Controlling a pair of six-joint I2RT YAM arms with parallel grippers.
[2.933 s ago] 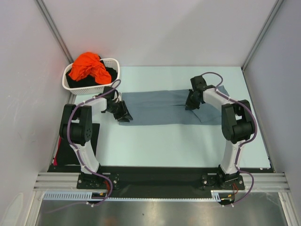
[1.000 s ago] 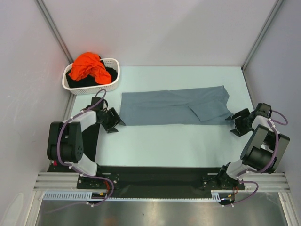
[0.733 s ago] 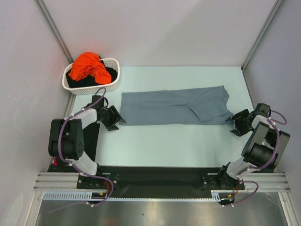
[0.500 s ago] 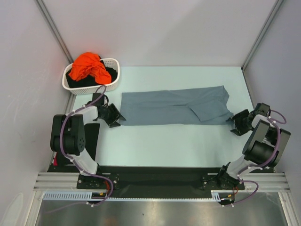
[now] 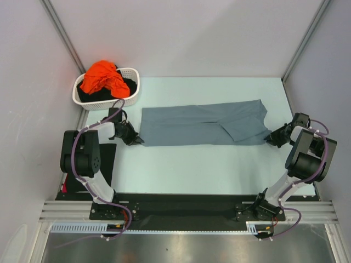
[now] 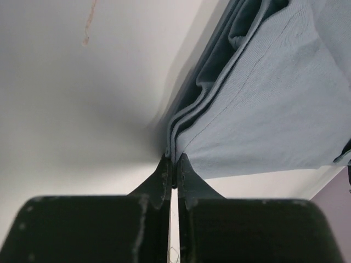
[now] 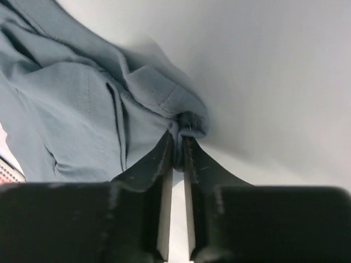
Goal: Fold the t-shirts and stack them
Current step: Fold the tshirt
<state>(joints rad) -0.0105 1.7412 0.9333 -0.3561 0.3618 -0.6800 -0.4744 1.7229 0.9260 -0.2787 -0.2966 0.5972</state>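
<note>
1. At the far left corner of the table stands a white slotted plastic basket (image 5: 107, 104). It holds a crumpled bright orange cloth t-shirt (image 5: 101, 78) heaped on top of soft black cloth (image 5: 129, 85).
2. Just in front of the basket, the left gripper (image 5: 138, 141) reaches low over the pale blue-green table top (image 5: 208, 170). The left wrist view shows its two black fingers (image 6: 186, 178) pressed together at the tips. They pinch the near left corner of the cloth, where several folded layers stack up (image 6: 174, 164).
3. A slate grey-blue cloth t-shirt (image 5: 203, 125) lies flat across the middle of the table as a long folded band running left to right. A loose flap lies folded over it towards its right end. In the left wrist view its ribbed fabric (image 6: 274, 109) spreads away from the fingertips.
4. At the band's right end, the right gripper (image 5: 271, 139) sits low at the near right corner. In the right wrist view its fingers (image 7: 200, 164) are closed, with only a narrow gap, on a small bunched bit of hemmed cloth (image 7: 178, 145). The rest of the shirt (image 7: 71, 104) lies to the left of them.
</note>
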